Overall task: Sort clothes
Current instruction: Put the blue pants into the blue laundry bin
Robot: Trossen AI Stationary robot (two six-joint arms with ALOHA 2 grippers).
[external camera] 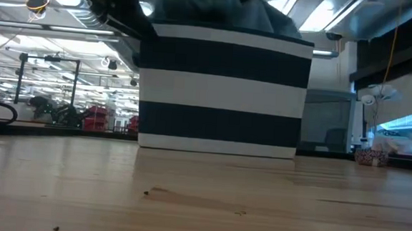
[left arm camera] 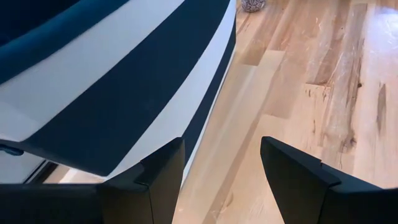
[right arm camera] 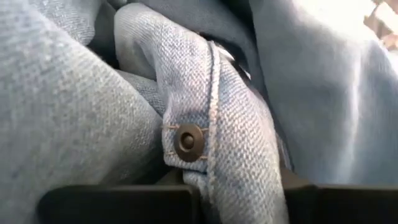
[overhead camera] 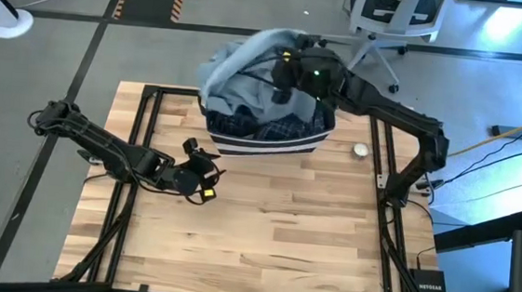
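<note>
The navy bin with white stripes (overhead camera: 266, 142) stands at the table's far middle; it also shows in the low view (external camera: 221, 95). A blue-and-white plaid shirt (overhead camera: 262, 127) lies inside it. The large light grey-blue garment (overhead camera: 239, 65) is bunched above the bin's far left rim. My right gripper (overhead camera: 290, 74) is over the bin, shut on this garment (right arm camera: 93, 124). My left gripper (overhead camera: 205, 174) is open and empty, well above the table just near-left of the bin, its fingers (left arm camera: 155, 180) facing the bin's striped wall (left arm camera: 112, 93). Pink and black pieces are out of view. My right gripper pinches a stitched, seamed edge of the grey-blue garment, right by a metal snap button (right arm camera: 188, 142), between its two fingers. The edge is folded over, more than one layer. The gripper comes from above the bin. The garment is bunched around it, its lower part resting on the bin.
A small round object (overhead camera: 360, 150) lies on the table right of the bin. Black frame rails (overhead camera: 146, 118) run along the table's left and right sides. An office chair (overhead camera: 392, 16) stands beyond the far edge. Bare wood (overhead camera: 273, 231) covers the near half.
</note>
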